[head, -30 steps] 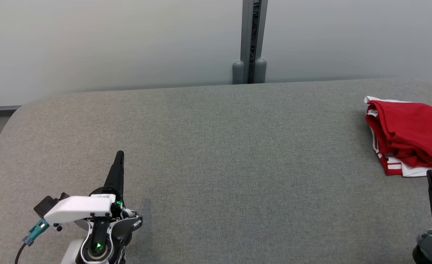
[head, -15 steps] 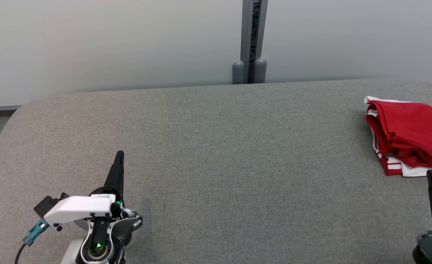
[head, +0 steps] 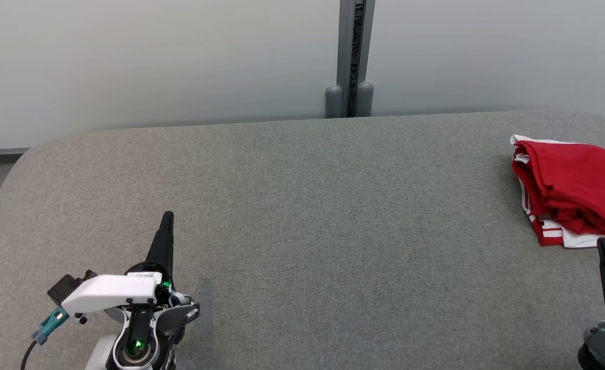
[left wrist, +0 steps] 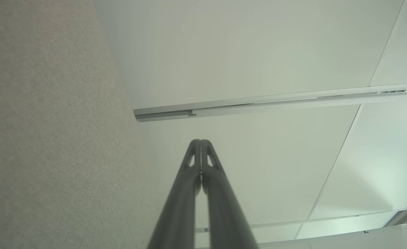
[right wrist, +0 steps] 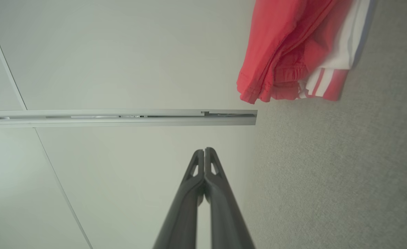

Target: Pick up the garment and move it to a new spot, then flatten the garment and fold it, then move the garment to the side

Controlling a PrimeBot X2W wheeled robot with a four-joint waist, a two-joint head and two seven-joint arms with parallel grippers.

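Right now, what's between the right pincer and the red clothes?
Nothing but bare grey table. The right wrist view shows the shut right pincer apart from the red garment, with only that fabric surface between them.

Soft red-and-white cloth garment [head: 574, 190] lies on a matt, rough-woven grey fabric table [head: 302, 231].

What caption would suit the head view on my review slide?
Red-and-white garment bundled at the grey table's right edge; left gripper and right gripper both shut, holding nothing.
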